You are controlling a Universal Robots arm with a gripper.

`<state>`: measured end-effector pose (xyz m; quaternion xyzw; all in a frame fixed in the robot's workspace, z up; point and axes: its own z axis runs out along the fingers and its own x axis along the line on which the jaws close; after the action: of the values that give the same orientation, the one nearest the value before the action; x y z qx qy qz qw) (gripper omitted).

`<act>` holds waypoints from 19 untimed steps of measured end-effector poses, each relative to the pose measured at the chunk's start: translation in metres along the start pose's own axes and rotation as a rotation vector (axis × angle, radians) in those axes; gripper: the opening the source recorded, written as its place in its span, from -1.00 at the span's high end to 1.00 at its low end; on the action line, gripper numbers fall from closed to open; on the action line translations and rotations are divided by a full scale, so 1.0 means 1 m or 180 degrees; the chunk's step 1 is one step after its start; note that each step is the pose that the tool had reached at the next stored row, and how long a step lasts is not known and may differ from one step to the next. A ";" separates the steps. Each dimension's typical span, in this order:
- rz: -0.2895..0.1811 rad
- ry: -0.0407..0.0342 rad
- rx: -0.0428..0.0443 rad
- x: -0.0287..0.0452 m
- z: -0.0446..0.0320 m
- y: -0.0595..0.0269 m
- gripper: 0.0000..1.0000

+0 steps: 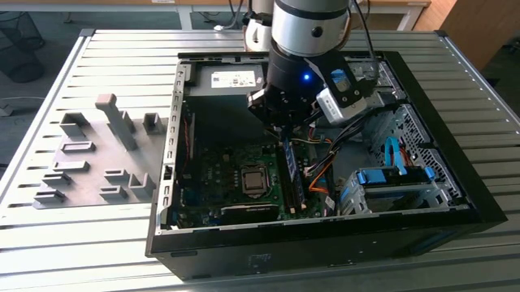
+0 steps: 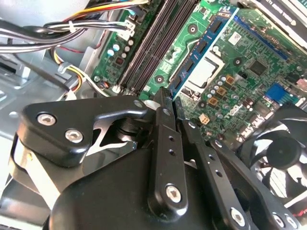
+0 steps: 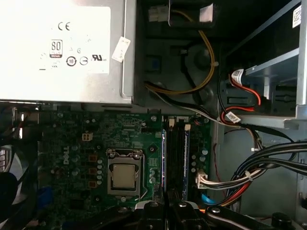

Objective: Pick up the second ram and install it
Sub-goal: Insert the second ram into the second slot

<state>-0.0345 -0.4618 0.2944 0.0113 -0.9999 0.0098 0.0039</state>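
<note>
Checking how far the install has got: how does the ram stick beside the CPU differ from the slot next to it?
The ram stick is blue with black chips; the slot is plain black. The ram stick is held in my gripper beside the CPU, while the slot is empty. Both are long, narrow and run parallel.

Around me: slatted grey metal tabletop [image 1: 97, 243]; grey floor [image 1: 49, 24] at ten o'clock; wooden furniture [image 1: 475, 27] at two o'clock; even daylight.
</note>
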 end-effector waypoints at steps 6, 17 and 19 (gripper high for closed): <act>0.0037 0.0001 -0.0001 -0.0002 0.0110 -0.0023 0.72; 0.0043 0.0001 0.0000 -0.0004 0.0205 -0.0065 0.72; 0.0043 0.0001 0.0000 -0.0004 0.0205 -0.0065 0.72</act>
<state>-0.0341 -0.4688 0.2740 0.0046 -0.9999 0.0097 0.0040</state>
